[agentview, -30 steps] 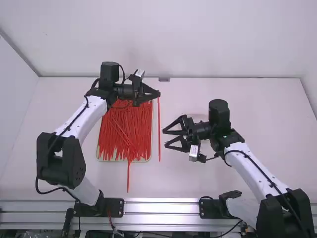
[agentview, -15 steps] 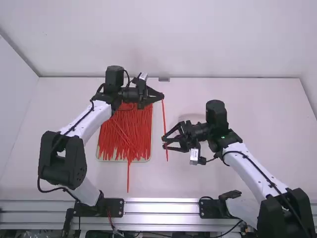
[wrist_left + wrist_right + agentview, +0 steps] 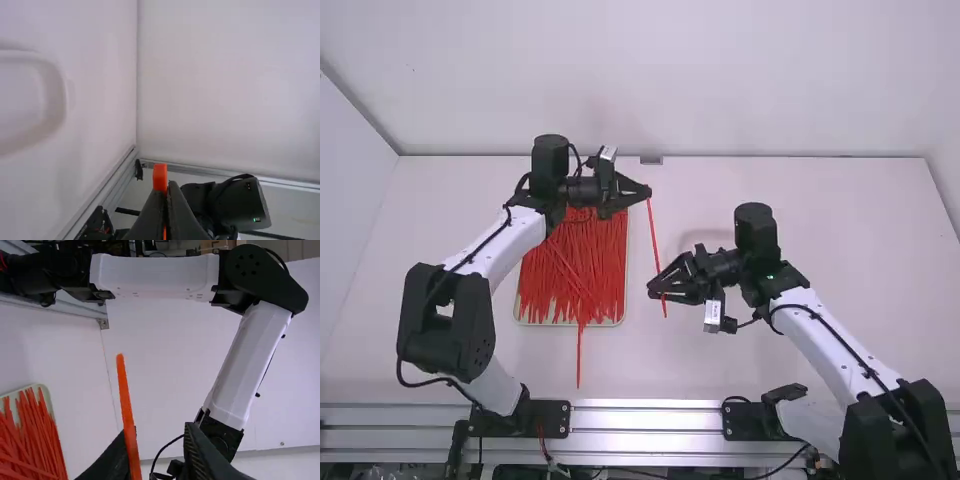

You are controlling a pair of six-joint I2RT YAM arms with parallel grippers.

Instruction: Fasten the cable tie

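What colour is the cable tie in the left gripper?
The cable tie is plain orange-red, clearest in the right wrist view.

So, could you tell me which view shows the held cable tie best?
The high view: nearly the whole cable tie shows. The left wrist view catches its tip; the right wrist view, part of its strap.

Thin red cable tie, unfastened, straight, off the table, near-vertical with a slight tilt. Upper end is pinched in the left gripper, a short stub poking past the fingertips. Lower end sits between the spread fingers of the right gripper.
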